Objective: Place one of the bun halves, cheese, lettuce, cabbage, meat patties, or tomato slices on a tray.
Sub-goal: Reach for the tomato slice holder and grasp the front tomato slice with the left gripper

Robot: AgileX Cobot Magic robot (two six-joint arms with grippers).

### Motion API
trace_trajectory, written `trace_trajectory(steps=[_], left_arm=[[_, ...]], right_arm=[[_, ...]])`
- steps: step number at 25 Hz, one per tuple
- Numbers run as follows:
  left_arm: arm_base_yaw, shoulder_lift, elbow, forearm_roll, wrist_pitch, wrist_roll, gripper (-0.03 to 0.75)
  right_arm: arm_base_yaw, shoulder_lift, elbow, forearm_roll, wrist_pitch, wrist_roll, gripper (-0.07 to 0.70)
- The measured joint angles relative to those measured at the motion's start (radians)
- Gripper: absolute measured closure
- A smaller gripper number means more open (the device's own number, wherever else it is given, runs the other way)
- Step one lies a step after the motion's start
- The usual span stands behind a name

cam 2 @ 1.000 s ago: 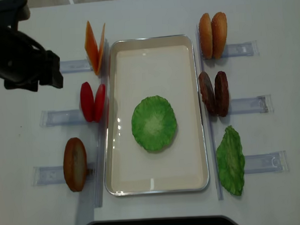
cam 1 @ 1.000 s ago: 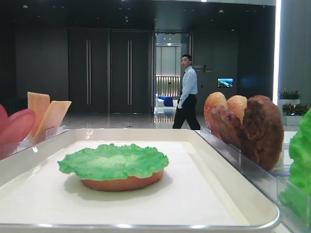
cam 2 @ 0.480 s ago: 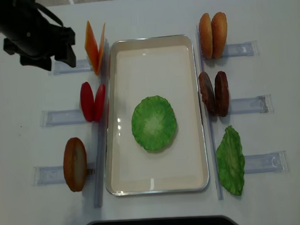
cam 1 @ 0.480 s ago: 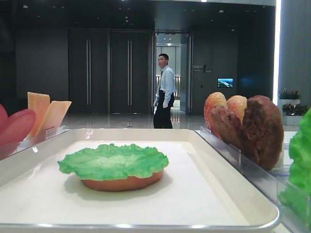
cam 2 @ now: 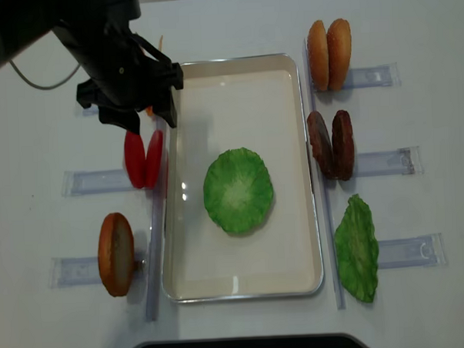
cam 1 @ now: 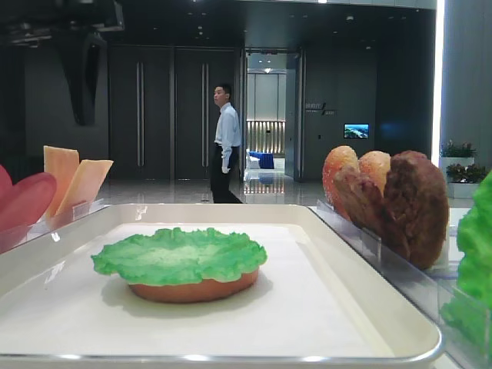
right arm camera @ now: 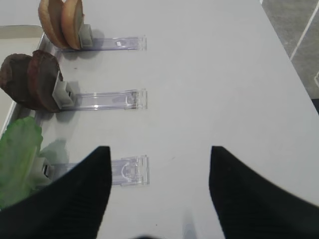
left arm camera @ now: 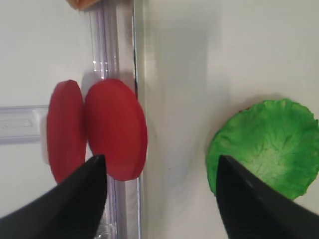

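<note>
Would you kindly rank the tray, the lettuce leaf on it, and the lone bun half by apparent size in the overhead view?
1. Tray, largest by far.
2. Lettuce leaf.
3. Bun half, smallest, though it stands on edge.

Demonstration table in a large office or exhibition lobby. Behind the white tabletop (cam 2: 233,24) stand tall dark double doors (cam 1: 171,114), a lit corridor (cam 1: 267,115), a small wall screen (cam 1: 356,131), potted plants (cam 1: 459,160), and a passing man (cam 1: 225,144) in shirt and dark trousers.

Black left arm (cam 2: 96,49) with a grey cable; matte black, wedge-shaped ribbed fingers (right arm camera: 70,199)
</note>
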Motion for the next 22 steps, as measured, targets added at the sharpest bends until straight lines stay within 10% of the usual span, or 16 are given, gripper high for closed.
trace_trajectory(steps=[17,22], left_arm=[[-0.004,0.186,-0.007,0.044,-0.006,-0.028,0.225],[-0.004,0.203,-0.009,0.077,0.022,-0.028,0.515]], right_arm=[[0.0,0.0,0.0,0.0,0.0,0.0,0.219],[0.0,0.0,0.0,0.0,0.0,0.0,0.219]])
